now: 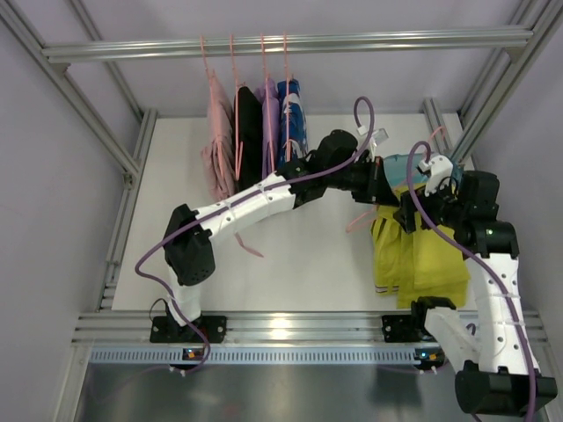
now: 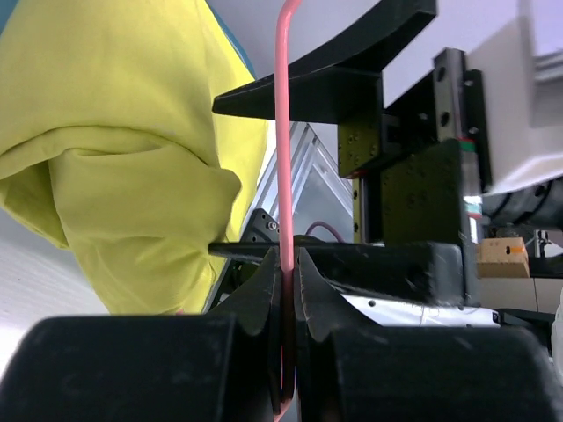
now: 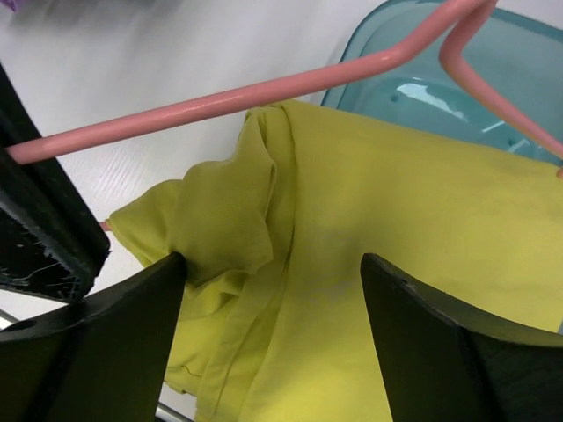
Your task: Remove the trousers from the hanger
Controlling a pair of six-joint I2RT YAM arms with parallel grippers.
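The yellow trousers (image 1: 420,257) hang from a thin pink wire hanger (image 1: 359,220) at the right of the table. My left gripper (image 1: 378,182) is shut on the hanger's wire (image 2: 286,132), which runs up between its closed jaws (image 2: 287,257). The trousers (image 2: 123,158) bunch just left of that wire. My right gripper (image 1: 413,208) is open, its two fingers (image 3: 114,338) spread either side of the trousers (image 3: 352,255) just below the hanger's bar (image 3: 220,95). The fabric touches its left finger.
Several garments on pink hangers (image 1: 255,132) hang from the rail (image 1: 290,42) at the back. A teal plastic container (image 3: 422,88) sits behind the trousers. A loose pink wire piece (image 1: 251,246) lies under my left arm. Frame posts stand at both sides.
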